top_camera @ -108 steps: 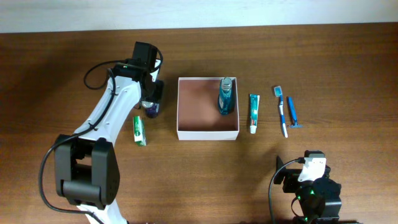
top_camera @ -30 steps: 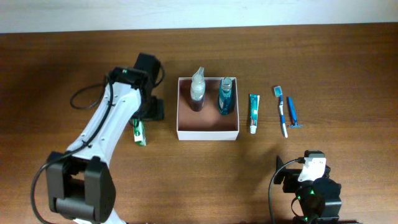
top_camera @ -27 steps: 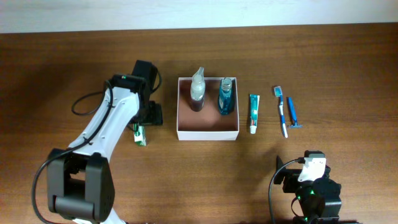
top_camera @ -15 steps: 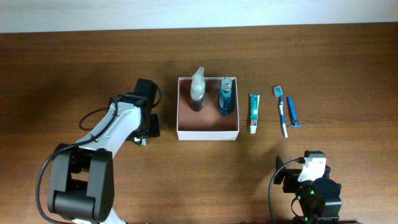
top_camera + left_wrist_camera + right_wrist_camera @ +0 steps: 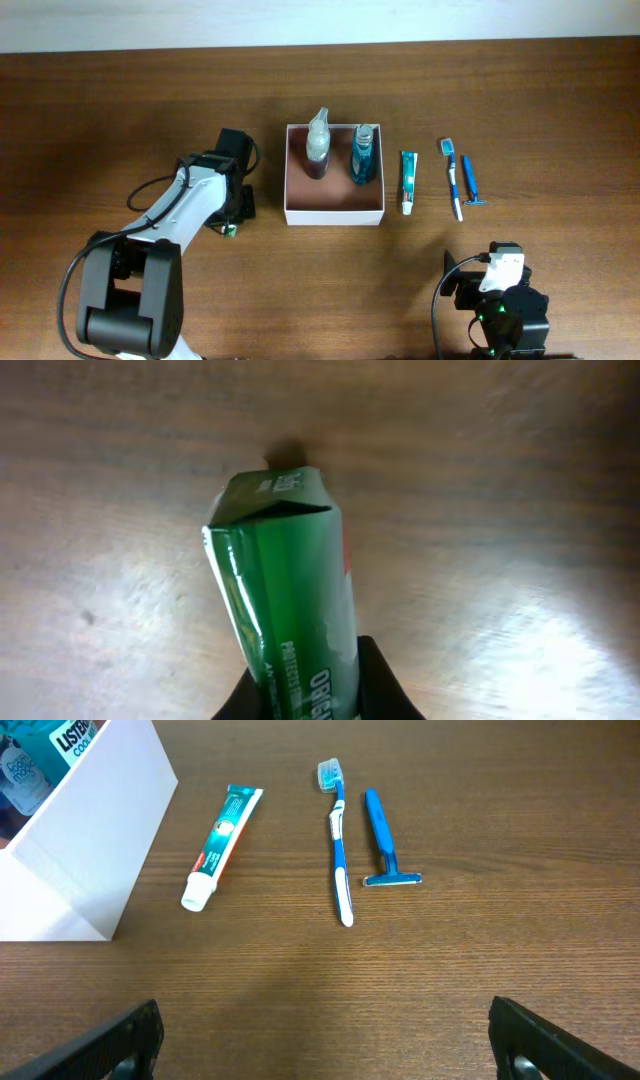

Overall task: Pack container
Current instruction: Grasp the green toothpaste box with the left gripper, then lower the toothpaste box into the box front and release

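The wooden desk (image 5: 560, 100) carries everything. The left arm (image 5: 185, 205) bends low over its left half, well apart from the right arm (image 5: 497, 305), which sits folded at the near right edge.

The container (image 5: 335, 215) – a square, shallow, open box with white walls and a pinkish-brown floor – stands at mid-desk, just right of the left arm. Two bottles stand upright along its far wall: a clear spray bottle (image 5: 318, 145) with dark liquid at the left and a blue Listerine mouthwash bottle (image 5: 363, 153) at the right.

Right of the container, apart from it, lie a toothbrush (image 5: 453, 180), a white-and-teal toothpaste tube (image 5: 408, 182) and a blue razor (image 5: 470, 180), side by side.

The left claw (image 5: 312, 695) is closed down on a green carton (image 5: 290, 600) lying on the desk, one finger against each side. The right claw (image 5: 325, 1040) is spread wide – nothing between its fingers.
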Action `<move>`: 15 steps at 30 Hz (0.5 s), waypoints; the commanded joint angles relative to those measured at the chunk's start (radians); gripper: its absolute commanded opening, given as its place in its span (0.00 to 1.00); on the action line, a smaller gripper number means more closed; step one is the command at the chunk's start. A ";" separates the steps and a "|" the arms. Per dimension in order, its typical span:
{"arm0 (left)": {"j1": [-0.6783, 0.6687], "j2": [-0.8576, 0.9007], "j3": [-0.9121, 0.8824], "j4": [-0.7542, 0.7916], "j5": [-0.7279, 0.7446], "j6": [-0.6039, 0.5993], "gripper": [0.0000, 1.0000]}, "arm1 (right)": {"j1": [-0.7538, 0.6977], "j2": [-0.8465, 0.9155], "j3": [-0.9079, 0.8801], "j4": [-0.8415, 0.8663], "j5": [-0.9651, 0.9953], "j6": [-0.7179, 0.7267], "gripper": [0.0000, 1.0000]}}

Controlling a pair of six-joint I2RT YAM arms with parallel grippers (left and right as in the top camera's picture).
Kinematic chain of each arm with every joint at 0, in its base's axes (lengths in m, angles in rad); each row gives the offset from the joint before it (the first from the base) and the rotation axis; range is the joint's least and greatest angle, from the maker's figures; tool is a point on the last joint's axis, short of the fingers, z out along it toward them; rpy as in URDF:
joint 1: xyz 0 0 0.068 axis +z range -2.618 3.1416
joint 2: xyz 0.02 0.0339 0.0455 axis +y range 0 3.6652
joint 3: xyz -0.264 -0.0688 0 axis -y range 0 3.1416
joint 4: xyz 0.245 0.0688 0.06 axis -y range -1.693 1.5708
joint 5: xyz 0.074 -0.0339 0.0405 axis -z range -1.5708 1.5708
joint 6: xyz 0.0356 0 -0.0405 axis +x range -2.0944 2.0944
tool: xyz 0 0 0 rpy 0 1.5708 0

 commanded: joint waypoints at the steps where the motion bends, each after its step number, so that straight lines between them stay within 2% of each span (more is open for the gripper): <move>1: 0.005 -0.083 0.061 -0.065 -0.056 0.034 0.02 | -0.008 -0.006 -0.007 -0.001 -0.002 0.008 0.99; 4: 0.000 -0.168 0.143 -0.133 -0.054 0.070 0.03 | -0.008 -0.006 -0.007 -0.001 -0.002 0.008 0.99; 6: -0.014 -0.237 0.196 -0.170 -0.046 0.081 0.08 | -0.008 -0.006 -0.007 -0.001 -0.002 0.008 0.99; 10: -0.074 -0.355 0.254 -0.186 0.110 0.262 0.07 | -0.008 -0.006 -0.007 -0.001 -0.002 0.008 0.99; 11: -0.096 -0.378 0.256 -0.182 0.141 0.330 0.01 | -0.008 -0.006 -0.007 -0.001 -0.002 0.008 0.99; 15: -0.203 -0.420 0.257 -0.177 0.246 0.630 0.00 | -0.008 -0.006 -0.007 -0.001 -0.002 0.008 0.99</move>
